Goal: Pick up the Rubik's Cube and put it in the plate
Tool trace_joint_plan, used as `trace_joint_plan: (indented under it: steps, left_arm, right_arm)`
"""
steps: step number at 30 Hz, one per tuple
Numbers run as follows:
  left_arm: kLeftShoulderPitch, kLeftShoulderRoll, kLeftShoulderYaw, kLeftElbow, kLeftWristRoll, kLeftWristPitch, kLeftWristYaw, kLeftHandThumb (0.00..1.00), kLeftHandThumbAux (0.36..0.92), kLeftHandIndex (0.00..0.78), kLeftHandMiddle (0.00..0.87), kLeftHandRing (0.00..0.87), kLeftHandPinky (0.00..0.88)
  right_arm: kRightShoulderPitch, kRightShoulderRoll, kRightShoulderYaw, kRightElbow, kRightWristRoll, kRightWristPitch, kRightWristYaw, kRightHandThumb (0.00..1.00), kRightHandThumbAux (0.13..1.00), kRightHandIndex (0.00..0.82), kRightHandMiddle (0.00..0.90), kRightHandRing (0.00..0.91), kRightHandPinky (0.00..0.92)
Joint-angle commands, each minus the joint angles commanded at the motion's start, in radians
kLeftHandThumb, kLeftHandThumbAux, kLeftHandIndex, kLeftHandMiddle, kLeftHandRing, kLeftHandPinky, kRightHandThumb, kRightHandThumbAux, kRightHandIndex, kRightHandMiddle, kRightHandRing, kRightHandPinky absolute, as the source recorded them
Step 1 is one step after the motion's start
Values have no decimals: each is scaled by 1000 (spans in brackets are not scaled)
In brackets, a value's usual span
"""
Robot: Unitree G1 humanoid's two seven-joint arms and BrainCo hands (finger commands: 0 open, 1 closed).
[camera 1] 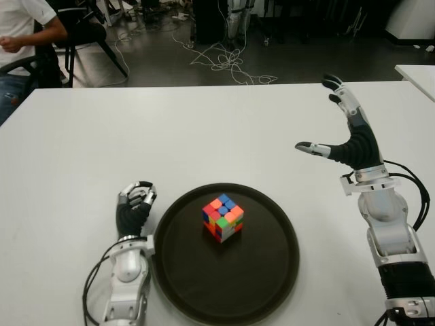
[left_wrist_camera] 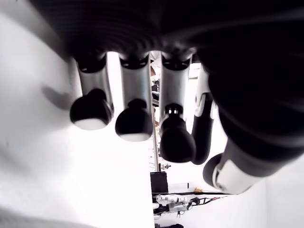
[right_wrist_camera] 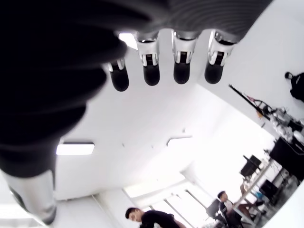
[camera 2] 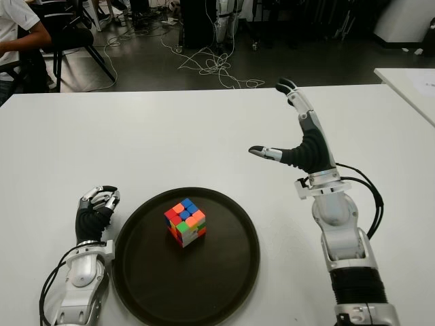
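A person (camera 1: 20, 34) sits on a chair far back at about 10 o'clock, past the edge of the white counter (camera 1: 204, 129).

The left hand (camera 1: 134, 204) shows low down at about 8 o'clock, just beside the left rim of the plate. Its fingers are curled in and it holds nothing. I cannot tell if it touches the counter.

The dark round plate (camera 1: 272, 272) sits close to the robot, near 6 o'clock. The Rubik's Cube (camera 1: 223, 217) is already inside the plate, a bit above its middle. It sits flat, turned so that one corner points toward the robot. No hand touches it.

The right hand (camera 1: 346, 132) is up in the air at about 2 o'clock, well apart from the plate. Its fingers are spread wide and point away from the robot, and the thumb (camera 1: 311, 147) sticks out to the left. It holds nothing.

From the right hand, the cube lies down and to the left, toward 8 o'clock. The left hand is the nearer one to the cube.

I think the job looks done, since the cube is in the plate. The right hand probably just needs to come down and away, without bumping the plate.
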Motion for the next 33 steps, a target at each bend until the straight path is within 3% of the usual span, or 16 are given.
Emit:
trace_joint_plan:
  steps: [7,15,27,30,33]
  left_arm:
    - [1,-3,0,-9,0,-1,-5,709,704,444,818,842,844]
    - [-3,12,0,9,0,-17,-23,709,704,444,808,832,829]
    - [-16,17,14,49,-18,-65,-21,710,704,444,821,841,841]
    - [-16,19,15,48,-20,-59,-23,710,704,444,821,842,842]
    - [-16,27,16,40,-21,-37,-28,709,704,444,819,841,839]
  right_arm:
    - [33,21,3,-10,15,34,1,0,790,0,0,0,0]
    - [103,36,2,-2,29,25,6,0,890,0,0,0,0]
    - [170,73,-10,19,46,36,-17,0,929,0,7,0,8]
    - [199,108,-16,34,69,26,-37,0,928,14,34,18,30]
    - [224,170,-31,99,101,-10,-85,0,918,158,182,168,189]
